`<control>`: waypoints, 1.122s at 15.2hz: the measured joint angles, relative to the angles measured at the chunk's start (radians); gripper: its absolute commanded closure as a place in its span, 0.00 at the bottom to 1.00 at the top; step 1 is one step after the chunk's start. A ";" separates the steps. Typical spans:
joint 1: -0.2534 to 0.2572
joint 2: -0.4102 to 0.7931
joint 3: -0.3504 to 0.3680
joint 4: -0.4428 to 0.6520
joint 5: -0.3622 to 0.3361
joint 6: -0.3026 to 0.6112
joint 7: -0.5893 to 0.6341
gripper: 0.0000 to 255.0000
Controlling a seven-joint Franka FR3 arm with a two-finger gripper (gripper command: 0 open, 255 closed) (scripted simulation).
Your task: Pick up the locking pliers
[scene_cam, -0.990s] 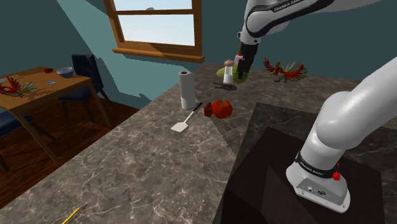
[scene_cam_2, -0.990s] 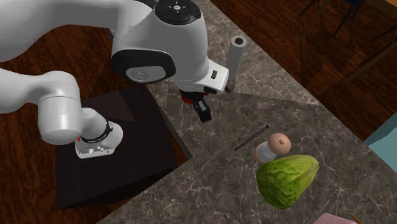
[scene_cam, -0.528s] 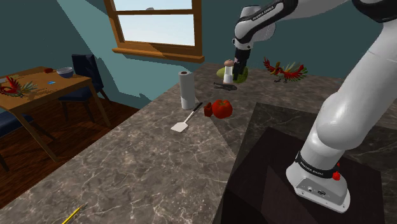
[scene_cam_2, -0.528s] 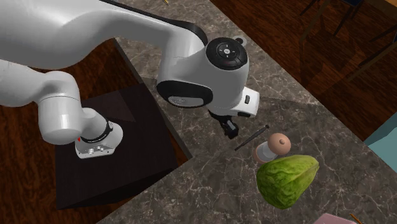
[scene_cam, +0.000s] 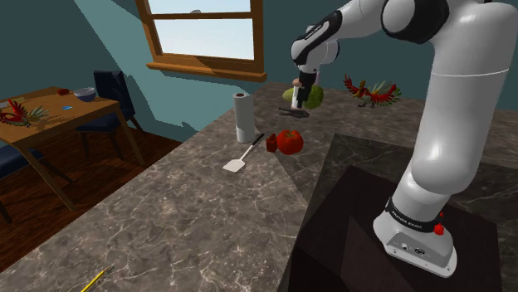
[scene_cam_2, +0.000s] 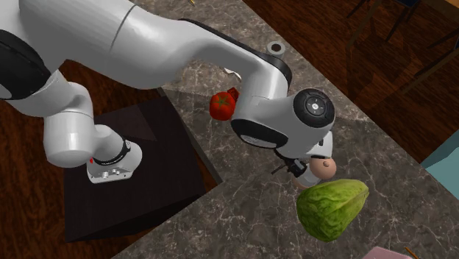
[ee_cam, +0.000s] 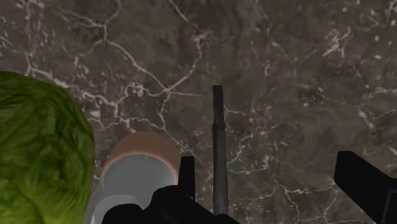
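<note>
The locking pliers (ee_cam: 218, 153) are a thin dark tool lying on the marble counter (ee_cam: 286, 76). They lie between my open fingers, close to one finger (ee_cam: 186, 178) and not touched by either. My gripper (ee_cam: 273, 188) hangs just above them. In the shoulder view the gripper (scene_cam: 302, 91) points down over the pliers (scene_cam: 293, 111) at the counter's far end. The second exterior view has the white hand covering most of the gripper (scene_cam_2: 297, 168), with a bit of the pliers (scene_cam_2: 277, 170) sticking out beside it.
A brown-capped white shaker (ee_cam: 137, 162) and a green lettuce (ee_cam: 38, 146) stand right beside the pliers. Nearer the stand (scene_cam: 398, 232) are a red tomato (scene_cam: 289, 141), a white spatula (scene_cam: 241, 158) and a paper towel roll (scene_cam: 242, 118). A parrot figure (scene_cam: 373, 90) sits behind.
The arm has swung out from the stand toward the counter's far end, and the hand has come down over the pliers beside the shaker.
</note>
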 measured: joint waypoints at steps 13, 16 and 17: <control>-0.053 0.158 0.028 0.068 0.108 0.066 -0.103 1.00; -0.051 0.160 0.031 0.065 0.109 0.067 -0.104 1.00; -0.051 0.160 0.031 0.065 0.110 0.067 -0.105 1.00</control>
